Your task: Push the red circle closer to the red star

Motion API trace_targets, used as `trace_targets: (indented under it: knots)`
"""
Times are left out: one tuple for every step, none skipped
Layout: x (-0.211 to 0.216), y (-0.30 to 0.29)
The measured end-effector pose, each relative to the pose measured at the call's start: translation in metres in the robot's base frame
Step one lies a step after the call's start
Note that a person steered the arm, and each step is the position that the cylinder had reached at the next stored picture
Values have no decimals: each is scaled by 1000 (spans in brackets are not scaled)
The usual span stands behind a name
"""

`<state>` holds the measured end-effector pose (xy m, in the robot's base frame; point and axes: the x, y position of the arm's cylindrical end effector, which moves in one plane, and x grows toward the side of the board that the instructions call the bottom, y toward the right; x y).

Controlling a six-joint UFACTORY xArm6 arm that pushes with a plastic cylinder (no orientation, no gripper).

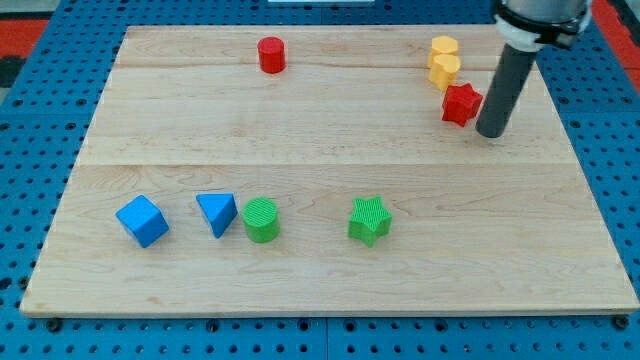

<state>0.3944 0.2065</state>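
Observation:
The red circle stands near the board's top edge, left of the middle. The red star lies far to its right, in the view's upper right. My tip rests on the board just right of and slightly below the red star, close to it; whether it touches the star I cannot tell. The dark rod rises from the tip toward the view's top right corner.
Two yellow blocks sit stacked one behind the other just above the red star. Along the lower part of the wooden board lie a blue cube, a blue triangle, a green circle and a green star.

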Motion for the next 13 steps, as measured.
trace_targets:
  knots:
    - [-31, -7]
    - [-36, -10]
    - [-28, -4]
    - [-5, 1]
    - [52, -100]
    - [15, -218]
    - [-8, -320]
    - [-69, -379]
    - [-126, -354]
    - [-159, -307]
    - [-160, -274]
    - [-111, -233]
    - [-57, -165]
